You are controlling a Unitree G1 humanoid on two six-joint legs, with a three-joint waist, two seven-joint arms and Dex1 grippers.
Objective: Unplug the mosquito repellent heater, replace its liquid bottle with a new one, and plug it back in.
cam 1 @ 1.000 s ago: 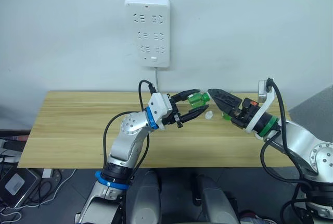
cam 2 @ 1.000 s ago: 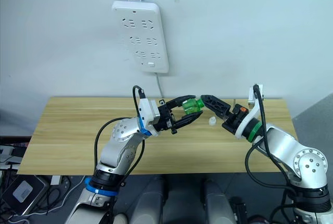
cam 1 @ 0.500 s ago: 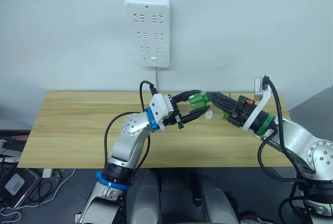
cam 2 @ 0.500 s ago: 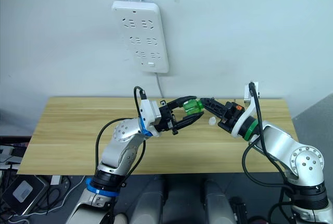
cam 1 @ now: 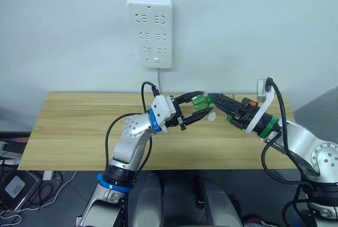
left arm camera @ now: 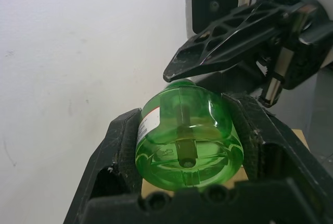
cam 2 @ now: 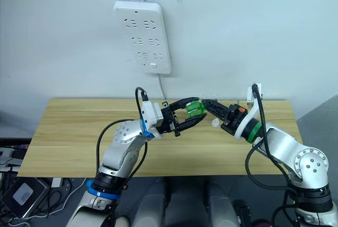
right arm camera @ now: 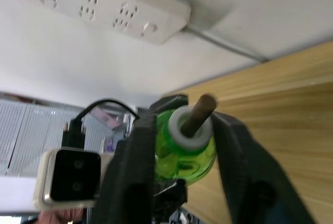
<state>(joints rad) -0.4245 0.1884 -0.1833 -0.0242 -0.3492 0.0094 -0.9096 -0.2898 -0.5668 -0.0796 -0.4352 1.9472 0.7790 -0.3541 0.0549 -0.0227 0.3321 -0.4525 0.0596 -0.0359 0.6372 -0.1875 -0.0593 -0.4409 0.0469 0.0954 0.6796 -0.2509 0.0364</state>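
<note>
A green liquid bottle (cam 1: 198, 101) lies sideways above the table with my left gripper (cam 1: 205, 103) shut on its body; the left wrist view shows its base (left arm camera: 187, 143) between the black fingers. A white collar and a brown wick (right arm camera: 199, 112) stick out of its neck toward my right gripper (cam 1: 211, 98). That gripper is open, its fingers (right arm camera: 140, 151) closely flanking the bottle's neck end (right arm camera: 179, 156). The mosquito repellent heater is out of view.
A long white power strip (cam 1: 150, 30) hangs on the wall above the wooden table (cam 1: 79, 126), its cable running down behind the table. A small white cap (cam 1: 211, 116) lies on the tabletop under the two grippers.
My right gripper has moved left toward the left gripper, and its fingers now reach around the bottle's neck. The left gripper has held the bottle still.
</note>
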